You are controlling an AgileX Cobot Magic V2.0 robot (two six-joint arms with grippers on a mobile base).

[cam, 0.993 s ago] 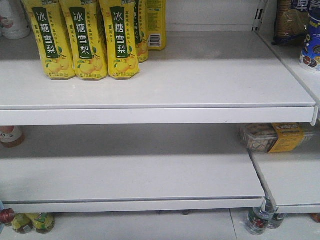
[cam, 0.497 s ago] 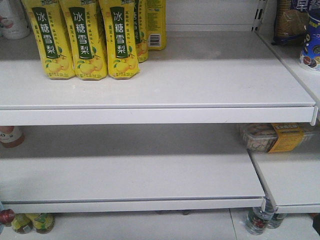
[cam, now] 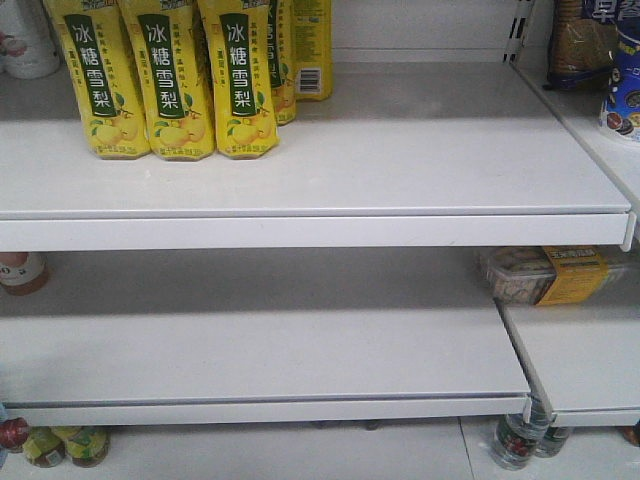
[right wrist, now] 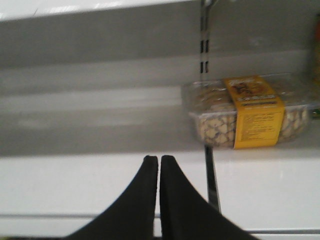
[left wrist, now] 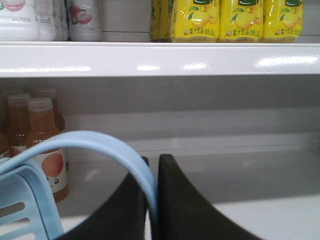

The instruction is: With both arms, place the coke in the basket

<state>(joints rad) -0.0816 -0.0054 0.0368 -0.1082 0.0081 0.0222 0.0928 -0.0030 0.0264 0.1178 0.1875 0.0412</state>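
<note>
My left gripper (left wrist: pixel 153 165) is shut on the light-blue handle (left wrist: pixel 107 146) of the basket (left wrist: pixel 22 202), whose slotted blue wall shows at the lower left of the left wrist view. My right gripper (right wrist: pixel 159 161) is shut and empty, facing the white lower shelf (right wrist: pixel 100 185). No coke shows in any view. Neither gripper shows in the front view.
Yellow pear-drink bottles (cam: pixel 165 80) stand at the upper shelf's left. A clear snack box with a yellow label (cam: pixel 545 275) lies on the lower right shelf, also in the right wrist view (right wrist: pixel 247 117). Orange juice bottles (left wrist: pixel 42 145) stand behind the basket. Bottles (cam: pixel 515 440) stand under the lowest shelf.
The front view has barely shifted. A dark shape at the lower right corner half a second ago is gone.
</note>
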